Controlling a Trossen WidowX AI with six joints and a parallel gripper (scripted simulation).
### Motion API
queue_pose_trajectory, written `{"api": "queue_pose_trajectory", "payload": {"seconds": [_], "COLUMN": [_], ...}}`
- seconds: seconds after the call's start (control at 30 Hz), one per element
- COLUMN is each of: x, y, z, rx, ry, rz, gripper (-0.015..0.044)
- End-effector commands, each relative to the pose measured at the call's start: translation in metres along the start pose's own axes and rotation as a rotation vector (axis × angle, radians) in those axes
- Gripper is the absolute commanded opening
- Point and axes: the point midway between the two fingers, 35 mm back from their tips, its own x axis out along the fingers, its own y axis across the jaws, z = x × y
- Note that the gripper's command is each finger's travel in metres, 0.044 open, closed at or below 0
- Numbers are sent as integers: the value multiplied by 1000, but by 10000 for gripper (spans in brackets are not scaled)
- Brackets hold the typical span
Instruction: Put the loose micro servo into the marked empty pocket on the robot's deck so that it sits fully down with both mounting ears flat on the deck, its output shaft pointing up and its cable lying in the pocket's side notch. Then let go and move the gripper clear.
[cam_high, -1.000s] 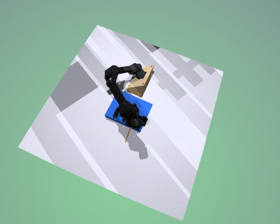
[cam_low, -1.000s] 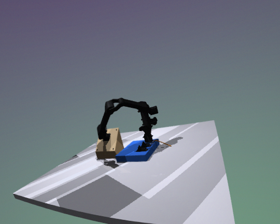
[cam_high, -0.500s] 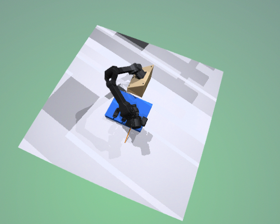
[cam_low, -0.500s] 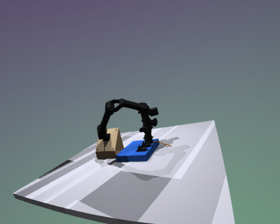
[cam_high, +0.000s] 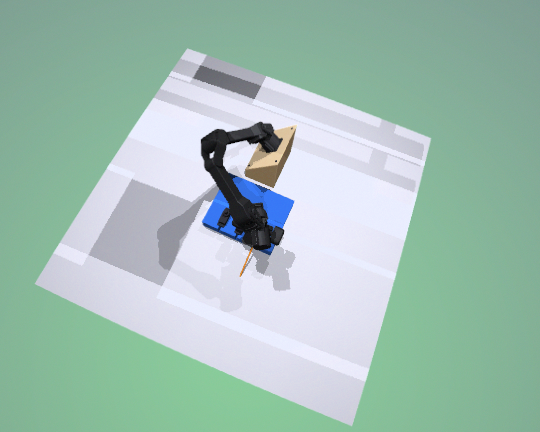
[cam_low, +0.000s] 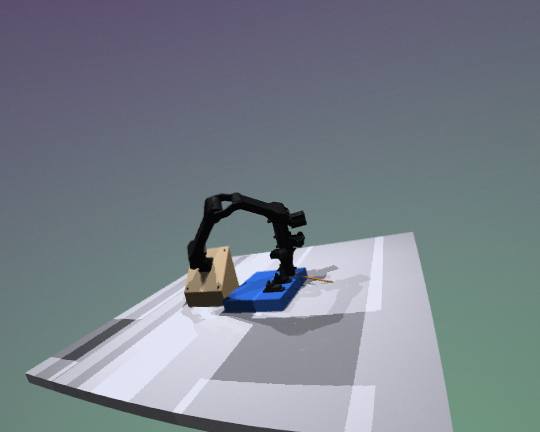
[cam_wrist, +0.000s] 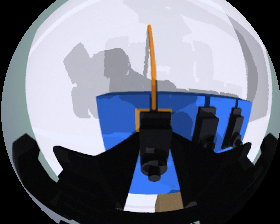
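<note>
The loose black micro servo (cam_wrist: 155, 132) is held between the fingers of my gripper (cam_wrist: 155, 136) (cam_low: 286, 276), which is shut on it. Its output shaft end shows toward the bottom of the wrist view. The servo is over the orange-marked pocket outline (cam_wrist: 137, 120) and covers most of it. Its orange cable (cam_wrist: 153, 70) (cam_high: 246, 261) (cam_low: 317, 279) runs out past the outer edge of the blue deck (cam_wrist: 114, 117) (cam_high: 281, 204) (cam_low: 250, 290). The pocket's inside and the undersides of the ears are hidden, so I cannot tell how deep the servo sits.
Two black servos (cam_wrist: 205, 125) (cam_wrist: 234, 127) sit in the deck beside the marked pocket, close to one finger; one (cam_high: 224, 218) shows in the top view. The arm stands on a tan wedge block (cam_high: 262, 175) (cam_low: 204, 299) behind the deck. Shadows cross the white table (cam_high: 320, 310).
</note>
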Motion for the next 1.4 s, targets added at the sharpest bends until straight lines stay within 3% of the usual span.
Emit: {"api": "queue_pose_trajectory", "payload": {"seconds": [0.0,0.63,0.87,1.07,1.23,1.37], "x": [3,25,24,-8,-12,-24], "y": [1,0,0,-1,0,4], "z": [0,0,-1,-3,-5,-24], "rx": [-6,-6,-6,-6,-6,-16], "ry": [-6,-6,-6,-5,-5,-10], "rz": [-3,-4,-4,-2,-2,3], "gripper": [0,0,184,187,187,292]}}
